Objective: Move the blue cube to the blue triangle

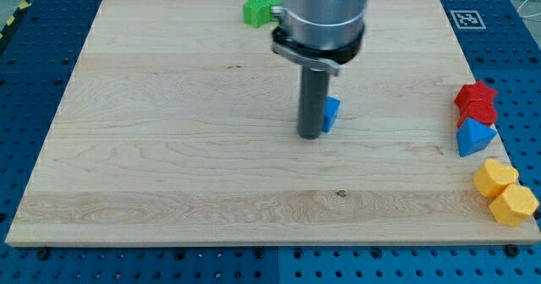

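Currently the task is incomplete. The blue cube (330,112) lies near the middle of the tabletop (169,149), well apart from the blue triangle (473,138), which sits at the view's right edge. My tip (310,136) stands just beside the cube on its left side in the view, apparently touching it or nearly so; the rod hides part of the cube, so contact cannot be confirmed. No gripper is fitted, so nothing spreads, presses together or pinches; the rod can only push.

Remaining work, as judged from this layout: the cube has to travel most of the way toward the view's right and slightly toward the view's bottom. The tip's position on the cube's left suits a rightward push.

Obstacles near the goal: a red block (477,102) touches the triangle from above in the view, and two yellow blocks (505,192) lie just below it. The approach should arrive from the triangle's left. A green block (260,9) at the view's top is clear of the path.
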### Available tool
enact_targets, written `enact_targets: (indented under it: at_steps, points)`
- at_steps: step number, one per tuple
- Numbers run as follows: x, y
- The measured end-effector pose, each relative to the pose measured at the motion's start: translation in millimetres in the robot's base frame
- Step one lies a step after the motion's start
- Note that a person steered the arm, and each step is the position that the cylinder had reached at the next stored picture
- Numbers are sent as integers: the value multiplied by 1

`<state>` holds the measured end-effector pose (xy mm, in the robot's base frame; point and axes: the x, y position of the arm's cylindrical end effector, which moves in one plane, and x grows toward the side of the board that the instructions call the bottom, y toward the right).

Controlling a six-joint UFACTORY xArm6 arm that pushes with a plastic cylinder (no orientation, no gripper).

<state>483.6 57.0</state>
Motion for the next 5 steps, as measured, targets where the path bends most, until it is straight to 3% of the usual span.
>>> enact_targets:
  at_steps: [2,3,5]
  points:
    - [-3,-53]
    - [-30,-68]
    - [-66,-36]
